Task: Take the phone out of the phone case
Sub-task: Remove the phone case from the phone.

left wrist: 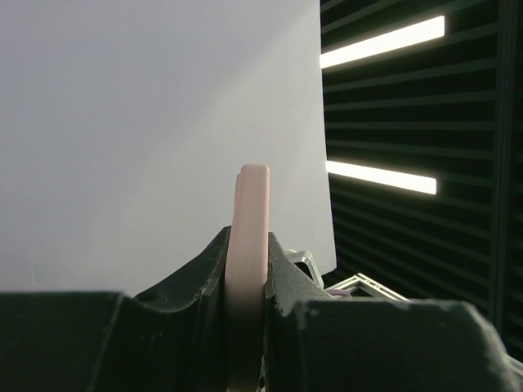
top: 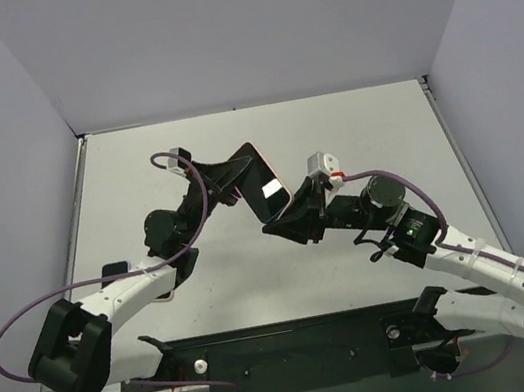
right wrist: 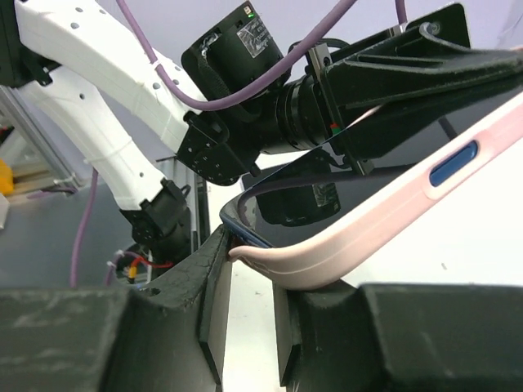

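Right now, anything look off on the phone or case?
Yes. At the right gripper, one corner of the pink phone case is peeled away from the phone, and the dark phone corner sits outside the case lip. Further along, the case looks seated. The left gripper clamps another edge.

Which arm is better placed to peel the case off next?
Right. The right gripper pinches the pink case at the corner where the phone stands proud; the left gripper just clamps the far edge.
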You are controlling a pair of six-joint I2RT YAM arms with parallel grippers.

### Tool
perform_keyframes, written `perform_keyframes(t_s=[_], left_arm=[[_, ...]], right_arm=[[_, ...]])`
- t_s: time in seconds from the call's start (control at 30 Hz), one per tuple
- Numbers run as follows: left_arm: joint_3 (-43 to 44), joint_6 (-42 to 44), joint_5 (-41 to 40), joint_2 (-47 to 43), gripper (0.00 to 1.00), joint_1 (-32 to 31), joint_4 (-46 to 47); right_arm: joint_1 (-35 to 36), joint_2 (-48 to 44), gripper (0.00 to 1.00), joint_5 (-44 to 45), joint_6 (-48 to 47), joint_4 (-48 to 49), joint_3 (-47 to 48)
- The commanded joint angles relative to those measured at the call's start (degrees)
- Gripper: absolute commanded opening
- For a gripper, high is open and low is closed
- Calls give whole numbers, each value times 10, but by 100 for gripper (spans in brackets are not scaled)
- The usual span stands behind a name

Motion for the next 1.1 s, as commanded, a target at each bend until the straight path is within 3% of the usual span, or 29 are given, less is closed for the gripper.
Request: perform_keyframes(t_s=[0.0,0.13,0.17,0.33,0.5,0.6,0.63,0.7,0.73,0.83,0.87,0.9,0.93,0.97,1.07], left_arm=[[50,-97,91,-31,0,-18,125],[55,-101,96,-24,0,-18,132],[54,-105,96,-24,0,-16,136],[62,-106,80,-8,0,-17,163],[66,-120,55,9,0,-30,214],[78,-142,40,26,0,-31,259],[84,-142,48,26,0,-32,259],[104,-133,76,23,0,-31,245],[107,-116,90,16,0,-30,219],[109,-44,147,-27,0,-17,112],[108,2,155,-35,0,-9,53],[107,29,176,-53,0,-3,25],[107,69,184,-59,0,8,-26],[110,94,199,-72,0,13,-48],[127,205,228,-93,0,32,-182]], right_arm=[[-28,3,0,114,88,-1,-31],[-35,-65,0,311,151,-50,-79],[-41,-86,0,376,206,-50,-100],[-56,-99,0,460,327,-46,-129],[-57,-51,0,348,369,52,-132],[-69,-2,0,155,327,189,-140],[-68,5,0,108,303,194,-130],[-70,22,0,36,242,112,-84],[-70,21,1,38,190,-17,-42],[-68,3,24,58,136,-173,2],[-68,-13,43,73,137,-218,11],[-68,-21,52,78,138,-243,13],[-67,-42,76,83,141,-255,12],[-67,-51,85,86,143,-275,12],[-67,-85,88,66,138,-322,19]])
